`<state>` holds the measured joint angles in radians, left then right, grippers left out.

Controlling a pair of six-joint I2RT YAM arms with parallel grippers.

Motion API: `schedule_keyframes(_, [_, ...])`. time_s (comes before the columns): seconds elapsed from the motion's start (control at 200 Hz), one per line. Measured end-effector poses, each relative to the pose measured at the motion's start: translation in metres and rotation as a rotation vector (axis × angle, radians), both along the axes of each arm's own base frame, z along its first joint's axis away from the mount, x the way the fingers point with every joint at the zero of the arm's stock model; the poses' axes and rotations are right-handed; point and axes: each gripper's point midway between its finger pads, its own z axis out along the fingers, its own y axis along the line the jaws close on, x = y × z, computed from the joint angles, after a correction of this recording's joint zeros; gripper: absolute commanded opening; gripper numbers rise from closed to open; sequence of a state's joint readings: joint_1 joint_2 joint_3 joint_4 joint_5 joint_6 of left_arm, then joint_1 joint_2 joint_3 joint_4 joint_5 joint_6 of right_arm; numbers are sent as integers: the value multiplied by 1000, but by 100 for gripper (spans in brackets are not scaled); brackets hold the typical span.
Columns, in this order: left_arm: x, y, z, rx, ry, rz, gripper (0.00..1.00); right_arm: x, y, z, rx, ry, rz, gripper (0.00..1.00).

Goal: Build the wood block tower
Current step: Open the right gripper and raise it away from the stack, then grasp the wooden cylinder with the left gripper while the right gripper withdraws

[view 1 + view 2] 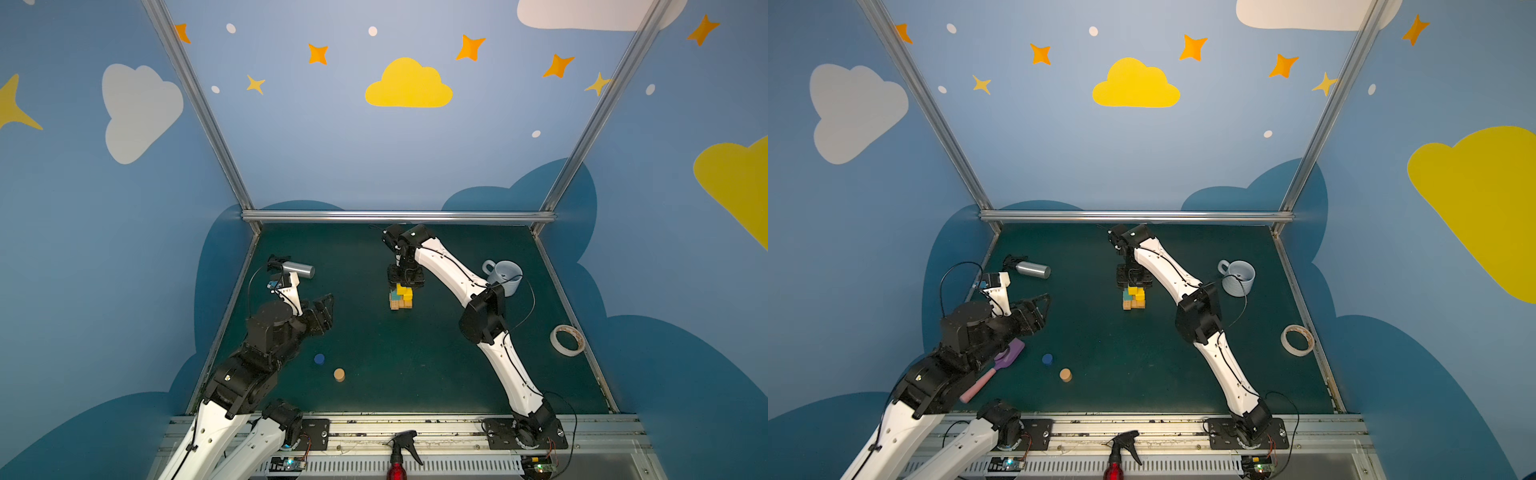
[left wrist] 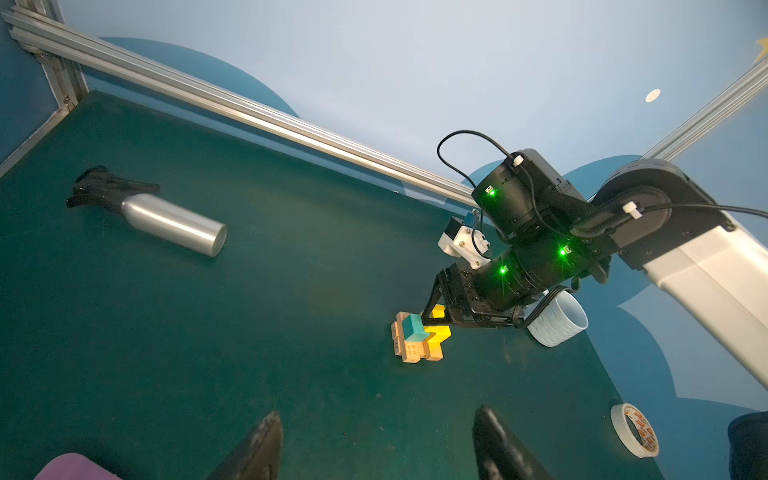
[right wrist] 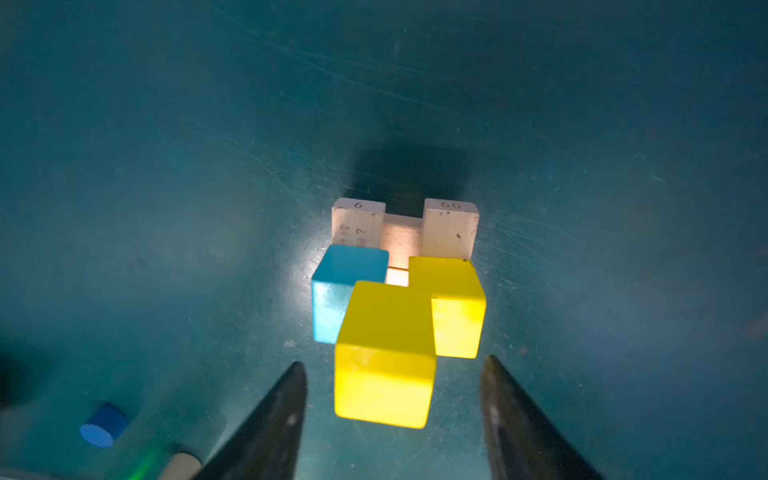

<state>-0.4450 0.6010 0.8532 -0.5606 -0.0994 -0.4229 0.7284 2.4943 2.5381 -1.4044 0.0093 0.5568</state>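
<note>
Two blocks, a short tan wooden cylinder (image 1: 339, 375) and a short blue wooden cylinder (image 1: 319, 359), lie nearest my spread, empty left gripper (image 2: 376, 446). My right gripper (image 3: 394, 361) hangs spread above the tan, teal and yellow tower (image 1: 401, 297).

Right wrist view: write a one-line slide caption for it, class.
Open right pincer straddles the top yellow cube, set on a teal cube and second yellow cube over tan planks.

Table (image 1: 415, 374): tower (image 1: 401, 297), blue cylinder (image 1: 319, 359), tan cylinder (image 1: 339, 375), bottle (image 1: 300, 269), mug (image 1: 505, 277)

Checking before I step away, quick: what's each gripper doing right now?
Left gripper: open, empty.
Right gripper: open, straddling the top yellow cube, not gripping.
</note>
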Motion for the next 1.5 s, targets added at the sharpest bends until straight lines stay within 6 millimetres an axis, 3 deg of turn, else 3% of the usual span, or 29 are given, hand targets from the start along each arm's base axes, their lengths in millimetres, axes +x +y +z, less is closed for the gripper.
schedule_keyframes(0.205, [1, -1, -4, 6, 14, -1, 72, 2, -6, 17, -9, -45, 10, 81])
schedule_keyframes(0.521, [7, -8, -27, 30, 112, -15, 73, -17, -35, 121, 94, -248, 27, 90])
schedule_keyframes(0.656, [9, -12, -38, 26, 163, -23, 72, -35, -48, 147, 182, -340, 41, 90])
schedule_keyframes(0.846, [9, -17, -49, 17, 254, -26, 69, -59, -58, 155, 311, -430, 73, 90])
schedule_keyframes(1.026, [3, -19, -62, 1, 341, -19, 67, -68, -64, 163, 372, -500, 88, 89])
schedule_keyframes(1.342, [-22, -16, -90, 25, 516, 2, 65, -76, -77, 184, 457, -656, 89, 89])
schedule_keyframes(1.497, [-43, -15, -105, 60, 590, 7, 65, -84, -89, 179, 465, -698, 72, 89])
